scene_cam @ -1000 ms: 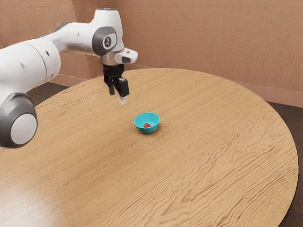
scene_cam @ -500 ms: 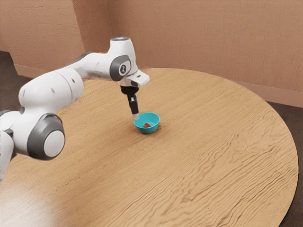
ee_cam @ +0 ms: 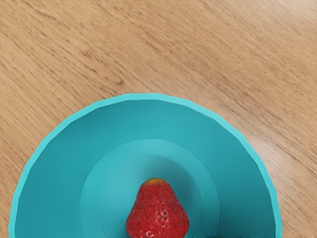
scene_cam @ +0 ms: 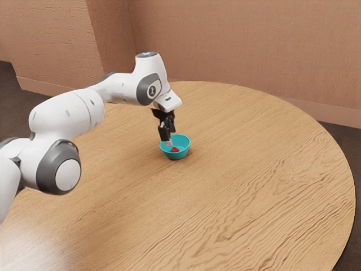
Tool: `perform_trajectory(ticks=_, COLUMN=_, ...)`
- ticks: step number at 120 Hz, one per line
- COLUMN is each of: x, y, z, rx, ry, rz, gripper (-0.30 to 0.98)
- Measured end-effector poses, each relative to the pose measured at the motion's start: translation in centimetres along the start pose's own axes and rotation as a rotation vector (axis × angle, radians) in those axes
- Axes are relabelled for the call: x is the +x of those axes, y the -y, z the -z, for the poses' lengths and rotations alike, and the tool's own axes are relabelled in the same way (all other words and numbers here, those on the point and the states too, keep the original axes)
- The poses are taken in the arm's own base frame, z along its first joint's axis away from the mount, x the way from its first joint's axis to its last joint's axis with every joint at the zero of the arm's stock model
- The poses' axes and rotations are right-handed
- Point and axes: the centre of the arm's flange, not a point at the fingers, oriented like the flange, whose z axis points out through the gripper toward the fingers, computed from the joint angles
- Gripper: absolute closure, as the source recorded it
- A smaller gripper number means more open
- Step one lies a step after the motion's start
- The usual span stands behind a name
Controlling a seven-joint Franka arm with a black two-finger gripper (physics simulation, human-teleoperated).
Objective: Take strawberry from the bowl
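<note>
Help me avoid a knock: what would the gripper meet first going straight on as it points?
Probably the strawberry in the teal bowl below the gripper; depth is unclear, so perhaps the bowl's wall.

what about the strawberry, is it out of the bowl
No, the strawberry lies on the inside bottom of the turquoise bowl.
</note>
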Motion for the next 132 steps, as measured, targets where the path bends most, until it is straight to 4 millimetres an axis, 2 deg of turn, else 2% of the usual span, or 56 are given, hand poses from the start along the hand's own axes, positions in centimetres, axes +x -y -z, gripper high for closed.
perform_trajectory(ticks=14, x=0.0, y=0.2, z=-0.2, rx=0.017, ry=-0.005, rz=-0.039, gripper=0.14)
perform_trajectory(ticks=38, x=-0.4, y=0.7, z=-2.5, rx=0.042, ry=-0.008, rz=-0.085, gripper=0.20)
perform_trajectory(ticks=78, x=-0.1, y=0.5, z=-3.8, rx=0.031, ry=-0.054, rz=-0.119, gripper=0.26)
perform_trajectory(ticks=132, x=-0.6, y=0.4, z=-5.6, rx=0.000, ry=-0.056, rz=-0.130, gripper=0.34)
